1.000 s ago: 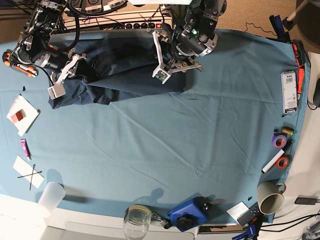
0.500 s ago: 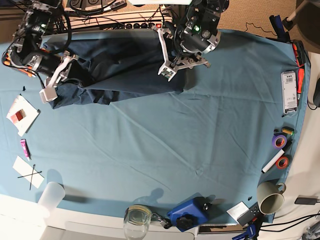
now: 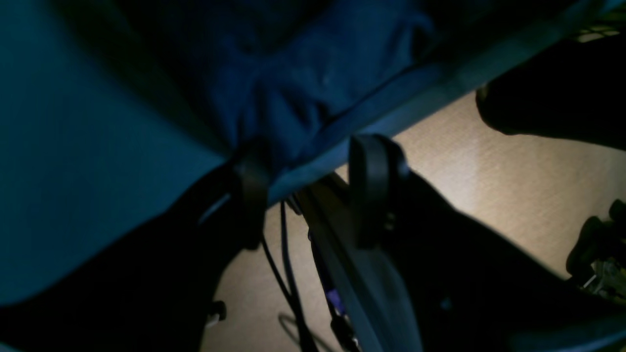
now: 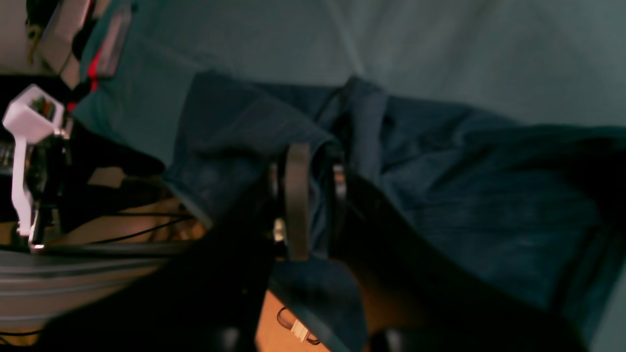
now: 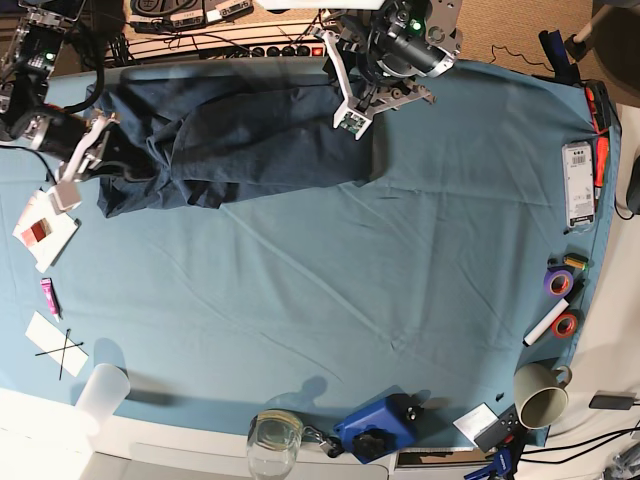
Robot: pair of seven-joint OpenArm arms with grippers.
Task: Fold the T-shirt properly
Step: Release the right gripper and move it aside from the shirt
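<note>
Dark blue in the left wrist view, the T-shirt (image 3: 303, 73) lies creased beyond my left gripper (image 3: 310, 190), whose two fingers stand spread.

Right wrist view: I see my right gripper (image 4: 315, 200) parted by a narrow gap, above the bunched shirt.

Base view: the shirt lies rumpled along the worktop's (image 5: 330, 290) far edge, toward its left. Compared with the earlier frame, my right gripper has moved leftward, and the cloth edge that stretched to it now lies farther right, away from its fingertips. My left arm (image 5: 410, 50) has shifted slightly right and farther back. I count one shirt, two arms, two tape rolls, purple (image 5: 558, 281) and red (image 5: 565, 325), one mug (image 5: 541, 398), one glass jar (image 5: 274, 445), one white cup (image 5: 103, 391) and one pink tube (image 5: 50, 298).
</note>
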